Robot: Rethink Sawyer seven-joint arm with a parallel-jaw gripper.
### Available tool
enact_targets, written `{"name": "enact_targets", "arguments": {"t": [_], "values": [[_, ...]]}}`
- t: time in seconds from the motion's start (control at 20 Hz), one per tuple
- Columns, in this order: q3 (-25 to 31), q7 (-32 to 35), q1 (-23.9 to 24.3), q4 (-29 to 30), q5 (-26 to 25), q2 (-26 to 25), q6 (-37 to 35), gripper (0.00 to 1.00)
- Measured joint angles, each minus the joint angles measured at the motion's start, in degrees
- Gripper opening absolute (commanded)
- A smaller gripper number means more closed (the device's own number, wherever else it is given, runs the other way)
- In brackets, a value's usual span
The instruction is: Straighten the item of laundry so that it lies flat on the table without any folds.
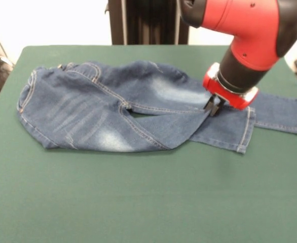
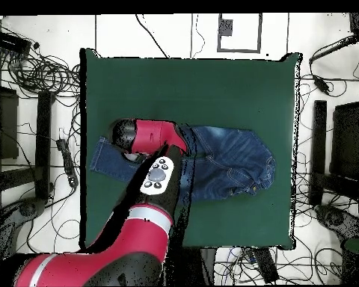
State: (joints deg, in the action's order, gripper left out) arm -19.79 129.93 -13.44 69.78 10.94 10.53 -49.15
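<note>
1. One pair of small blue jeans (image 1: 113, 114) lies across the far half of the green table (image 1: 138, 202), waistband toward the left in the front view, legs running off to the right.
2. The two legs do not lie side by side: the nearer one is folded up, its cuff (image 1: 246, 132) lying over the other leg, which stretches on toward the table's right edge.
3. Faded whitish patches show on the seat and thigh, and the cloth bunches a little around the crotch.
4. The red and black arm (image 1: 250, 30) comes down from above, with the gripper (image 1: 213, 107) pressed onto the denim just beside that folded cuff.
5. Its dark fingertips sit close together on the fabric; whether they pinch cloth I cannot tell.
6. From overhead the arm (image 2: 149, 187) covers the legs, leaving the waist end (image 2: 246, 161) in sight.
</note>
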Motion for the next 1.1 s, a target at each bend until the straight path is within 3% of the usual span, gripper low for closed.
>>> {"name": "enact_targets", "arguments": {"t": [0.15, 0.45, 0.65, 1.1], "values": [[0.1, 0.0, 0.1, 1.2, 0.0, 1.3, 0.0, 0.0], [0.5, 0.0, 1.4, 7.5, 1.5, 9.3, -2.4, 0.0], [0.5, 0.0, 3.2, 10.9, 3.4, 17.8, -9.3, 0.0], [1.9, 0.0, 8.1, 12.1, 6.2, 27.3, -26.2, 0.0]]}}
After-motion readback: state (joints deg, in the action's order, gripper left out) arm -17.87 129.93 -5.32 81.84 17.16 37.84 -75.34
